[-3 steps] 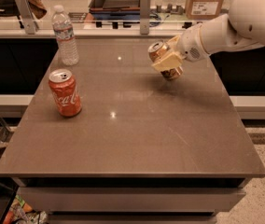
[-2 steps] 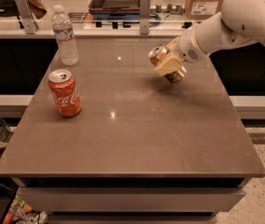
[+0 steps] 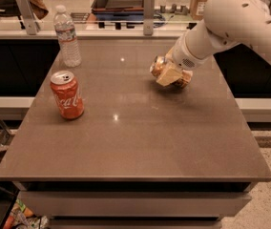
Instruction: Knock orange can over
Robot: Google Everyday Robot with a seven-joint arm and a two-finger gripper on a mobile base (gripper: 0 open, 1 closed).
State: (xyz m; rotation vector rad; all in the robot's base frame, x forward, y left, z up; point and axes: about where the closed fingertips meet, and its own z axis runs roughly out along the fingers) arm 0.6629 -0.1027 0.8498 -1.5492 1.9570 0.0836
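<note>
1. End effector (image 3: 171,74), at the tip of the white arm (image 3: 221,23) reaching in from the right, hangs over the far right part of the bench (image 3: 135,147). It is clenched around the orange can (image 3: 160,67), with one tan finger (image 3: 166,78) lying across the can's front.
2. The orange can is tipped steeply, its silver top pointing left and its base to the right. Whether its lower edge touches the bench cannot be told.
3. A red cola can (image 3: 67,95) stands upright near the left edge, and a water bottle (image 3: 67,37) stands at the far left corner. Both are well apart from the action.
4. By the look of it the job is close to done: the can is off vertical but not yet lying free on the bench.
5. Risks from here:
   - Let go at this tilt, the round can could roll toward the nearby right edge and drop off.
   - If the grip is never released, the can does not end up lying down.
   - Too hard a squeeze could dent its thin wall.
</note>
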